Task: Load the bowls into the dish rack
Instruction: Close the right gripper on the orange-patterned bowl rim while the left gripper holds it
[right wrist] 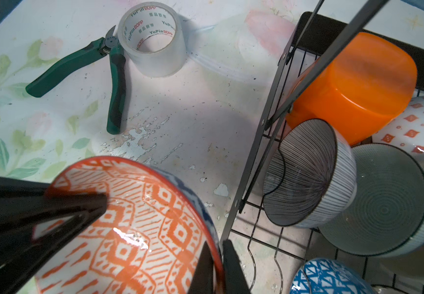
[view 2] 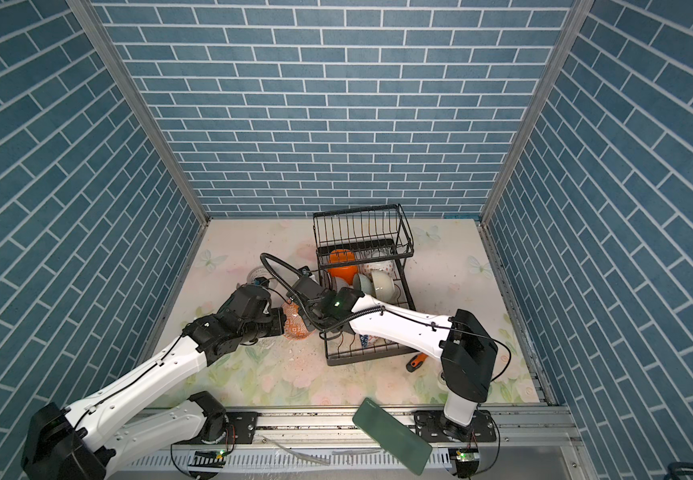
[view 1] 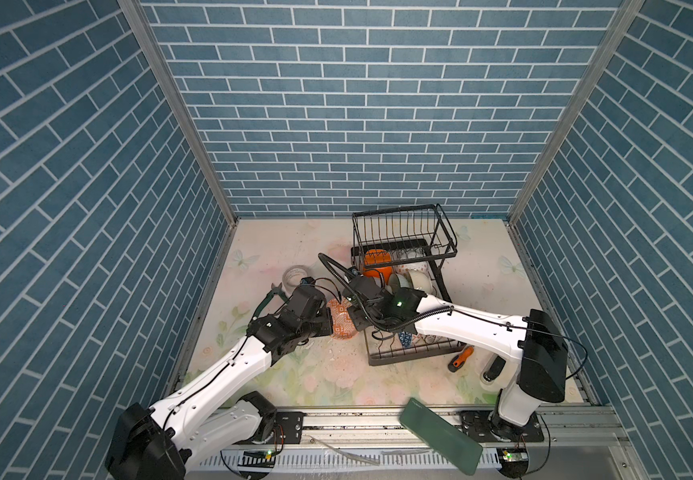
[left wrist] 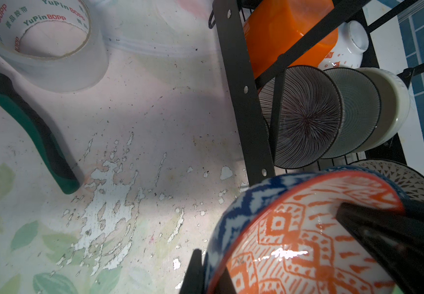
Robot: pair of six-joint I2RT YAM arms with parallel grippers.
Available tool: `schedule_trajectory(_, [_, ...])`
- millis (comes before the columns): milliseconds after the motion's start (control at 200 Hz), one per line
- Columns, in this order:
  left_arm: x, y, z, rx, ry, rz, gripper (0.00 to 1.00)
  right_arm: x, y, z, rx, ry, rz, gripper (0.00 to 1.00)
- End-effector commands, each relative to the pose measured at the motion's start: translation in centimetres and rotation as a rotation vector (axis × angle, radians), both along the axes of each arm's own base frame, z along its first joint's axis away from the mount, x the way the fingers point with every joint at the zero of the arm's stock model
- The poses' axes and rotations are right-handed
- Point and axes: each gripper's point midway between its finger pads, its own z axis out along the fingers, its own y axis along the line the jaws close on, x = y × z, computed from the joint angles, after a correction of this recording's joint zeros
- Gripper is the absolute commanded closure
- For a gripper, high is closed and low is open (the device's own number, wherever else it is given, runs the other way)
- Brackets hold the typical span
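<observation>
Just off the near left corner of the dish rack [view 1: 403, 232], between your two arms, you have the orange-patterned bowl [view 1: 340, 324] pinched from both sides. Your left gripper [left wrist: 206, 272] is closed down on one stretch of the rim, with the thin ceramic wall caught between its fingers. Your right gripper [right wrist: 218, 262] is closed on the opposite stretch in the same way.

The bowl is tipped with its mouth turned up toward both wrist cameras. You see the orange diamonds inside and only a strip of the blue outer wall. In both top views it reads as an oval running near to far, alongside the rack's left frame and not yet over it. It is clear of the table.

The rack's long axis also runs from the near edge toward the back wall, with the raised basket at the far end. On the lower tier:
- The orange plastic bowl [right wrist: 353, 84] lies on its side, mouth turned away from the wrist cameras.
- The striped bowl [right wrist: 305, 173], the pale green bowl [right wrist: 384, 208] and the cream bowl [left wrist: 389, 107] stand on edge in a row across the rack's width. The mouths of the first two face the held bowl.
- A blue-triangle bowl [right wrist: 328, 277] sits nearer the rack's near end.

A tape roll [right wrist: 152, 38] lies on the table [right wrist: 180, 114] to the left of the rack, with green pliers [right wrist: 114, 84] just beside it.
</observation>
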Motion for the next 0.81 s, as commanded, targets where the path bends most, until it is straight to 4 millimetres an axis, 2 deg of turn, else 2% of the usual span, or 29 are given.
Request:
schedule_trajectory(0, [0.9,-0.7,1.6,-0.041,-0.051,0.002,1.0,0.1,-0.4,0.5,-0.028,-0.016,-0.001,0.98])
schedule_trajectory(55, [0.9,-0.7,1.6,-0.039,-0.05,0.005,1.0,0.2,-0.4,0.5,-0.029,-0.018,-0.004,1.0])
schedule_trajectory(120, [0.9,-0.6,1.6,-0.04,-0.052,0.011,0.92,0.2,-0.5,0.5,-0.031,-0.022,-0.006,1.0])
schedule_trajectory(295, [1.0,-0.6,1.6,-0.041,-0.056,0.013,0.81,0.2,-0.8,0.6,-0.039,-0.032,-0.015,1.0])
schedule_trajectory(440, [1.2,-0.9,1.8,-0.051,-0.063,0.006,0.67,0.2,-1.1,0.9,-0.037,-0.043,-0.02,1.0])
schedule_trajectory(500, [1.1,-0.9,1.8,-0.05,-0.062,0.002,0.58,0.2,-1.2,0.9,-0.038,-0.044,-0.021,1.0])
schedule_trajectory(665, [1.1,-0.6,2.1,-0.038,-0.078,0.007,0.19,0.2,-1.8,1.0,-0.057,-0.049,-0.026,1.0])
schedule_trajectory(800, [1.2,-0.2,2.6,-0.036,-0.109,0.014,0.01,0.5,-2.8,1.2,-0.095,-0.074,-0.039,1.0])
